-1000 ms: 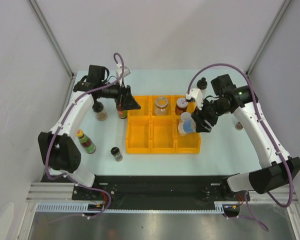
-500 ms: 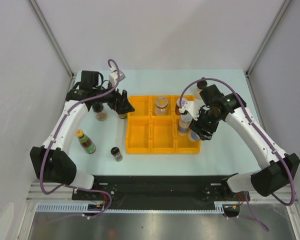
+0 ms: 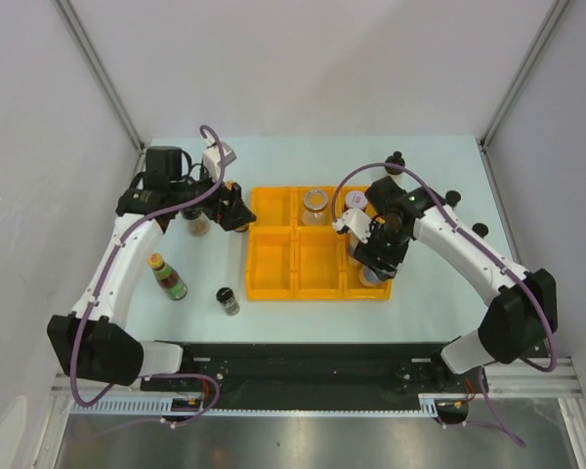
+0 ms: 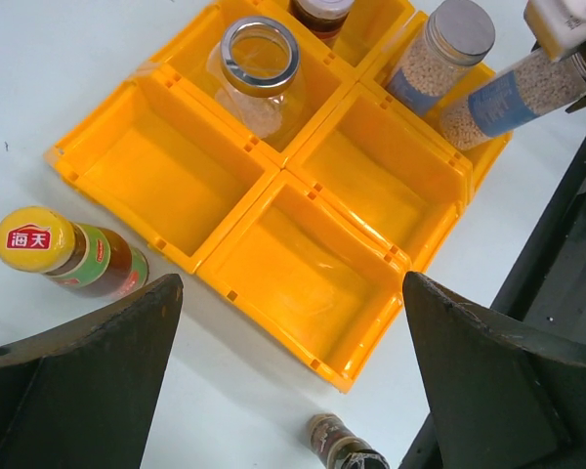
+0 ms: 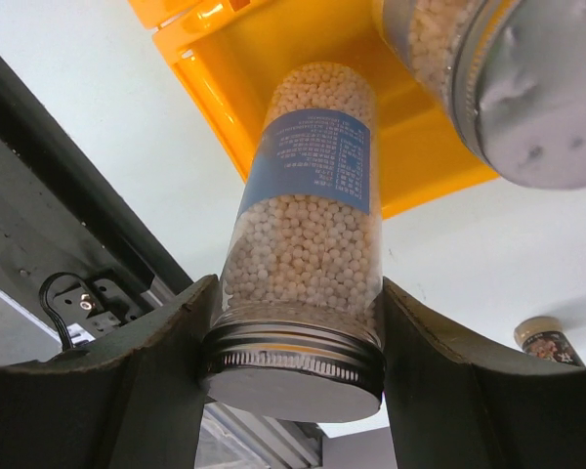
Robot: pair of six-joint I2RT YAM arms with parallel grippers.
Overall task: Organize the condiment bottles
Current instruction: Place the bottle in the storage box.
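— Over the right end of the orange-yellow tray (image 4: 273, 181), tilted and clamped in the right pincer (image 5: 293, 342): the blue-labelled shaker (image 5: 308, 225), gripped at its lid end, base aimed down toward the tray.

— Handled how, by the look of it?

— Judged light but hard. Clear round cylinder, smooth walls, packed with small pale beads, paper label round the middle, ribbed metal lid. Probably slippery on the bare wall, so best taken just below the lid or across the label. Could not tell glass from plastic; safer treated as breakable.

— Touched the second shaker (image 4: 439, 49)?

— Hung just beside it; contact could not be told. Stood upright in that end of the tray, silver lid up.

— And the left pincer (image 4: 288, 381)?

— Gaped wide, held nothing, hovered by the tray's left end. Under it, on the pale desk (image 4: 39, 59) outside the tray: a yellow-capped sauce bottle (image 4: 68, 256) and a small spice jar (image 4: 342, 449). In a middle compartment, an open-mouthed clear jar (image 4: 259, 68) with a metal rim.
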